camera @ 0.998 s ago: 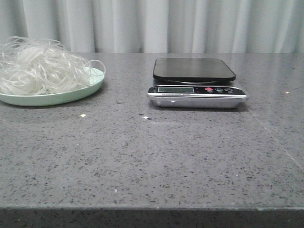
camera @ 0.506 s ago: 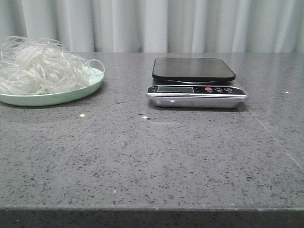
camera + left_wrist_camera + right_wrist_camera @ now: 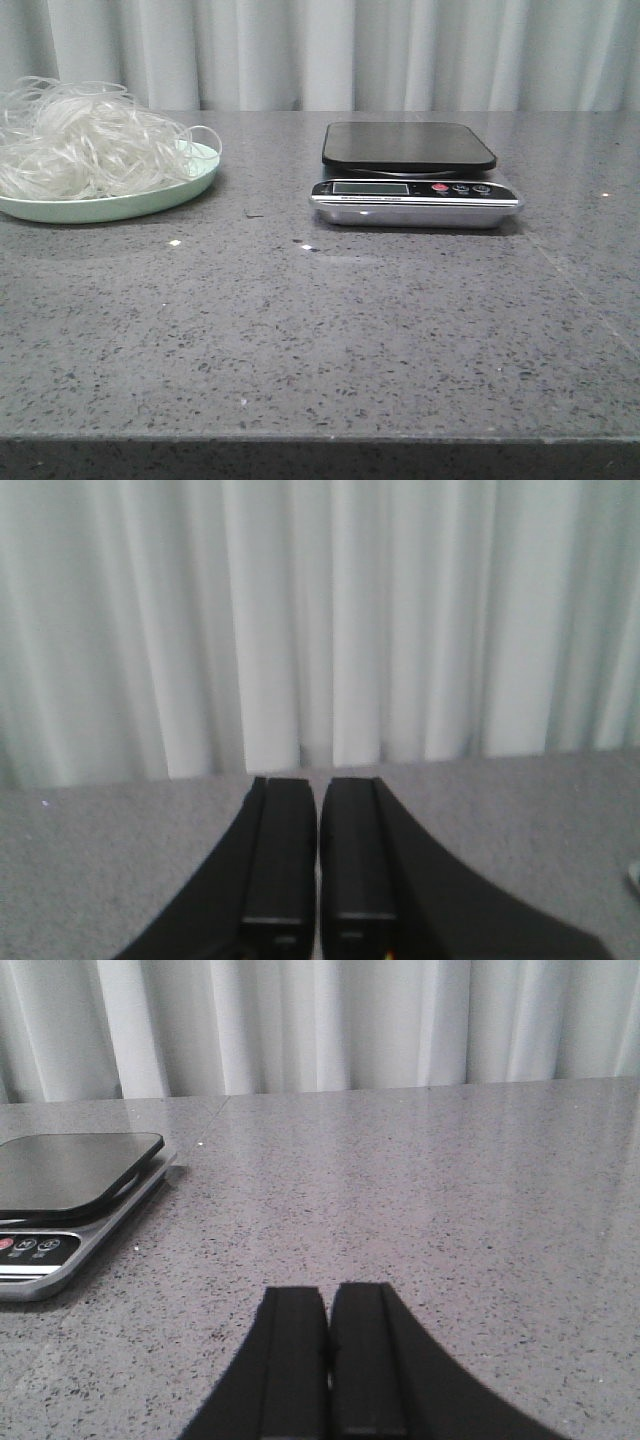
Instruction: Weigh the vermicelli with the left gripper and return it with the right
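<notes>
The vermicelli (image 3: 85,140) is a loose whitish tangle heaped on a pale green plate (image 3: 150,200) at the far left of the table. A kitchen scale (image 3: 410,150) with a black platform and a silver front stands at the middle back, its platform bare; it also shows in the right wrist view (image 3: 70,1170). My left gripper (image 3: 318,785) is shut and empty, facing the curtain. My right gripper (image 3: 328,1292) is shut and empty over bare table, to the right of the scale. Neither gripper shows in the front view.
The table is grey speckled stone (image 3: 320,330) with its front edge near the bottom of the front view. A white curtain (image 3: 400,50) hangs behind it. Small light crumbs (image 3: 175,243) lie on the table between the plate and the scale.
</notes>
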Motion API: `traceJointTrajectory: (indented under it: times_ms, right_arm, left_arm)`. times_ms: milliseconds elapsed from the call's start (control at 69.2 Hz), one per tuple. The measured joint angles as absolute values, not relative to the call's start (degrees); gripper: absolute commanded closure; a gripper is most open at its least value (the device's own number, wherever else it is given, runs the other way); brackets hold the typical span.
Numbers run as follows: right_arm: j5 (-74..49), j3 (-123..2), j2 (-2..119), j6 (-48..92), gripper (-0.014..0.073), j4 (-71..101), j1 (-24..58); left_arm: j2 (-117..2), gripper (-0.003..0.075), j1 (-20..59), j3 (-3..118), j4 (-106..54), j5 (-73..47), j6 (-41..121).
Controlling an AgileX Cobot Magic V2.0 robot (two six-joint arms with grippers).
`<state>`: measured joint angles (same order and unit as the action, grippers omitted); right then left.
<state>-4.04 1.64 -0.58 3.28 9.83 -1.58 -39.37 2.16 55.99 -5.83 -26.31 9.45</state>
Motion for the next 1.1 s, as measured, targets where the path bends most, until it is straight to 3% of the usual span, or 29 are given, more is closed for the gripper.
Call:
traceJointTrajectory:
  times_ms: [188,304,752,1099]
  right_arm:
    - [-4.0,1.6,-0.6,3.3,0.0442,9.8,-1.6]
    - [-4.0,1.6,-0.6,3.3,0.0442,9.8,-1.6]
    - [-4.0,1.6,-0.6,3.3,0.0442,9.8,-1.6]
    - [-4.0,1.6,-0.6,3.3,0.0442,9.8,-1.6]
  left_arm:
    - [-53.9,0.0133,8.5,63.3,-6.0,-36.8,11.8]
    - [-61.2,0.0031,11.3,65.9,-6.3,-39.1,12.1]
    - [-85.3,0.0024,13.9,74.6,-7.1,-43.0,12.2]
    - [-95.6,0.0027,13.9,75.3,-7.6,-43.0,12.7]
